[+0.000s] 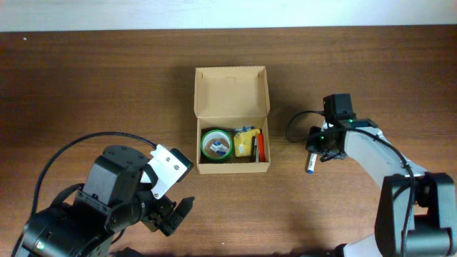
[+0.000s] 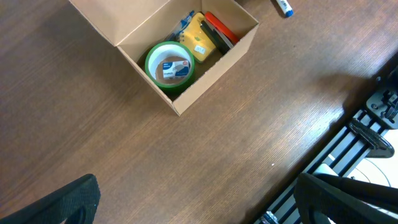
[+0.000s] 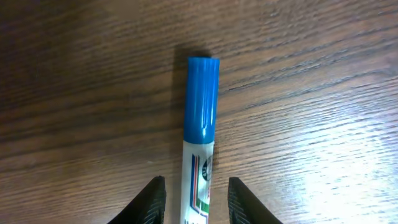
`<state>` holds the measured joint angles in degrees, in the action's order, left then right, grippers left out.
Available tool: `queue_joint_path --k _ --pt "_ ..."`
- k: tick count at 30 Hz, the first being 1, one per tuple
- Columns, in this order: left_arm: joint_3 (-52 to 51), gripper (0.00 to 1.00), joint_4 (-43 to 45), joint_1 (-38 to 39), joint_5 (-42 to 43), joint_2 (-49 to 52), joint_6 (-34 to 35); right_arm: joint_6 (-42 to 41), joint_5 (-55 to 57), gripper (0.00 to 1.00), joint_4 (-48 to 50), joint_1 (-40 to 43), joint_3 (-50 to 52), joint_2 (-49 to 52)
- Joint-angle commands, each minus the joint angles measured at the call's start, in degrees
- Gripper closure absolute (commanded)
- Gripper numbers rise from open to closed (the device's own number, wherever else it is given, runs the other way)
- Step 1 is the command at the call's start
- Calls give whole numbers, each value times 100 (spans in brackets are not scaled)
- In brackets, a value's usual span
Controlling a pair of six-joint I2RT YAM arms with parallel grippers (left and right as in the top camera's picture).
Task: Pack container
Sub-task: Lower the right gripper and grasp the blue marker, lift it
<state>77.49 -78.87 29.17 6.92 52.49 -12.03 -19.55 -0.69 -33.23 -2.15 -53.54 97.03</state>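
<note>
Container (image 1: pixel 232 89): shallow tan cardboard box at the centre of the table (image 1: pixel 86 86), flap lid folded open to the far side, green tape roll (image 1: pixel 215 145) inside; left gripper (image 2: pixel 196 186) near-left, spread wide, empty; right gripper (image 3: pixel 196 199) right of box, fingers apart, straddling blue-capped marker (image 3: pixel 202 93), not pinching it.

No print can be read: the marker's (image 3: pixel 200 143) label and the slip (image 2: pixel 174 68) inside the green tape roll (image 2: pixel 150 62) are too blurred.
</note>
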Motion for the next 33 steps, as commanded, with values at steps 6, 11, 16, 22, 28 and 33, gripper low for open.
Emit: queue_joint_path --k 6,11,16,22,28,33 --pt "72 0 15 -20 81 -9 -92 -48 -13 66 105 35 52 271" --pt "72 0 17 -20 81 -9 -92 -48 -13 67 118 35 52 402" --pt "72 0 15 -20 83 -9 -92 -48 -13 84 179 35 50 407" --pt "72 0 15 -20 81 -9 -92 -44 -136 96 142 35 -116 398" --pt "72 0 15 -20 81 -9 -92 -42 -608 96 -791 35 -1259 382" --pt "72 0 15 -20 83 -9 -92 -42 -667 96 -1738 28 -2638 382"
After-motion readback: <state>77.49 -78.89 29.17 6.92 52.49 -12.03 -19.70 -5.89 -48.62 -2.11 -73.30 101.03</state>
